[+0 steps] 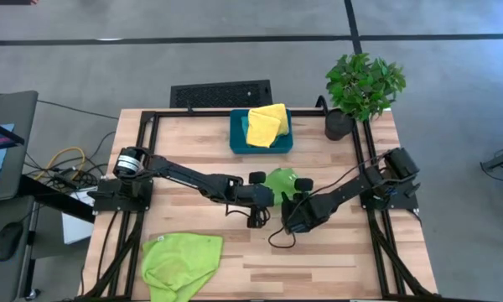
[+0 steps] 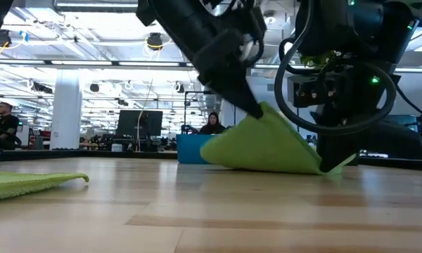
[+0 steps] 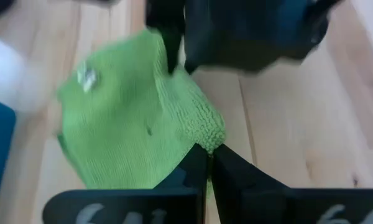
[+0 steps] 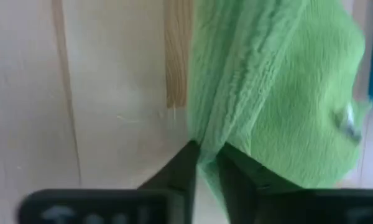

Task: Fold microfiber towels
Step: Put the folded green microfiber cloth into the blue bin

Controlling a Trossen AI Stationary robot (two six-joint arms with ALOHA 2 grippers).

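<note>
Lime green towel (image 2: 267,149) hangs tented between both claws: left claw (image 3: 206,163) clamped on one corner, right claw (image 4: 206,160) pinching the opposite edge.

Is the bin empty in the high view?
No, a yellow towel lies in the teal bin at the table's far edge.

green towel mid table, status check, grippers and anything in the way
Left gripper and right gripper both pinching green towel, lifted edge. Second green towel lies apart. Nothing in the way.
</note>
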